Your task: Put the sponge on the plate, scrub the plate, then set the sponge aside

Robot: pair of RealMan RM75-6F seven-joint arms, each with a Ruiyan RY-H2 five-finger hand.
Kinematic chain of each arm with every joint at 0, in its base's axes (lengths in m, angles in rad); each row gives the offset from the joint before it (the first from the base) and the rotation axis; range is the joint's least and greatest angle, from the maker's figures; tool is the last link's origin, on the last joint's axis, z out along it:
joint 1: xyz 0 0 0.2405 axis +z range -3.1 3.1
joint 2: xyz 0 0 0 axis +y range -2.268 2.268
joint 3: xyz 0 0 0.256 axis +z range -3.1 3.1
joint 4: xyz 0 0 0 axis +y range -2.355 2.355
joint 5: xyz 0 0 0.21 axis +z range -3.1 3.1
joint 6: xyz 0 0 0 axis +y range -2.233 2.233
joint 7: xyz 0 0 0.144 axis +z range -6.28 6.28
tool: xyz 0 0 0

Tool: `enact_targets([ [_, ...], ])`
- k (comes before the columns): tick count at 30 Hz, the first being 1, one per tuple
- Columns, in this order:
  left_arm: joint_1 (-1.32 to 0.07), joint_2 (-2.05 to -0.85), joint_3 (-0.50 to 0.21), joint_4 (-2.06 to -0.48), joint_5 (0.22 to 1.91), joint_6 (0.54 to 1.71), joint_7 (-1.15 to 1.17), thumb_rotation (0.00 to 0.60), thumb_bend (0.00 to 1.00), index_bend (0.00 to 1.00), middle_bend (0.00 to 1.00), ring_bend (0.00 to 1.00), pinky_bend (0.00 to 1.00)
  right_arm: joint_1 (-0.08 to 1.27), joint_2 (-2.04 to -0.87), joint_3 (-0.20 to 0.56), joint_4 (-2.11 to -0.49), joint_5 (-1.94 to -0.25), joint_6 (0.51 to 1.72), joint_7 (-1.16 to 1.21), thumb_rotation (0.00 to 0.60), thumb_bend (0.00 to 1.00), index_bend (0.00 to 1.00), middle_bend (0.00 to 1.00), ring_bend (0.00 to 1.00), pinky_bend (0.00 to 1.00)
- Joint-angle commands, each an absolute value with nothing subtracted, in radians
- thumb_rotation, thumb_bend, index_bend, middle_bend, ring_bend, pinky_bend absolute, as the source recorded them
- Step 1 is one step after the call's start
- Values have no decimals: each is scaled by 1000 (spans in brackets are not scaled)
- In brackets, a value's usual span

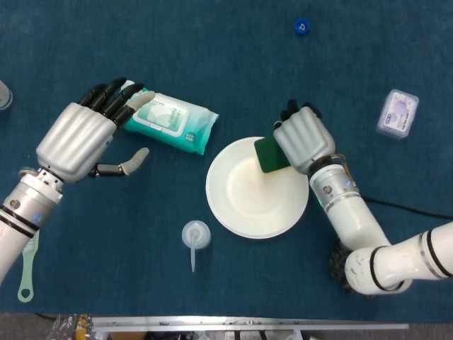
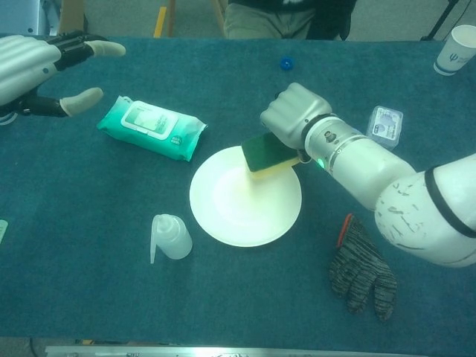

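Right hand (image 1: 303,138) gripping one green-and-yellow rectangular sponge (image 2: 266,155) over one round white plate (image 1: 244,212), yellow underside seen from chest view only, left hand (image 1: 79,142) fingers spread wide, empty.

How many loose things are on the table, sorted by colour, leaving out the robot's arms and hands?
White: 4, plate, squeeze bottle, paper cup, round thing at left edge
Green: 3, sponge, wipes pack, brush handle
Blue: 1, bottle cap
Clear: 1, small box
Dark grey: 1, glove
Total: 10
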State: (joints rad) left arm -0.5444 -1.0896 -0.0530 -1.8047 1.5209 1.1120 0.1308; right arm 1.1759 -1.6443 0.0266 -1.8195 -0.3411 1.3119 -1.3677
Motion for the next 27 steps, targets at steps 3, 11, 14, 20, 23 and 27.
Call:
enact_targets([
  [3, -545, -1090, -53, -1805, 1521, 1109, 131, 69, 328, 78, 66, 0, 111, 1164, -1642, 24, -1788, -352, 1313, -1355, 600, 198, 441, 295, 159, 374],
  [11, -548, -1095, -52, -1805, 1523, 1104, 136, 70, 327, 78, 66, 0, 111, 1145, -1640, 32, -1716, -350, 1309, -1339, 600, 198, 440, 292, 160, 365],
  [14, -547, -1095, -52, -1804, 1523, 1105, 134, 72, 328, 78, 66, 0, 112, 1138, -1642, 44, -1690, -340, 1306, -1333, 600, 197, 441, 286, 160, 364],
  [20, -544, -1093, -49, -1800, 1523, 1104, 128, 70, 328, 78, 66, 0, 112, 1122, -1628, 47, -1684, -324, 1312, -1337, 600, 197, 440, 273, 160, 364],
  [23, -543, -1094, -48, -1797, 1525, 1104, 124, 72, 328, 78, 66, 0, 112, 1111, -1621, 43, -1677, -314, 1314, -1339, 600, 197, 425, 255, 154, 352],
  [27, -544, -1097, -48, -1795, 1526, 1103, 123, 71, 328, 78, 66, 0, 112, 1097, -1613, 32, -1660, -299, 1300, -1346, 594, 166, 277, 196, 109, 329],
])
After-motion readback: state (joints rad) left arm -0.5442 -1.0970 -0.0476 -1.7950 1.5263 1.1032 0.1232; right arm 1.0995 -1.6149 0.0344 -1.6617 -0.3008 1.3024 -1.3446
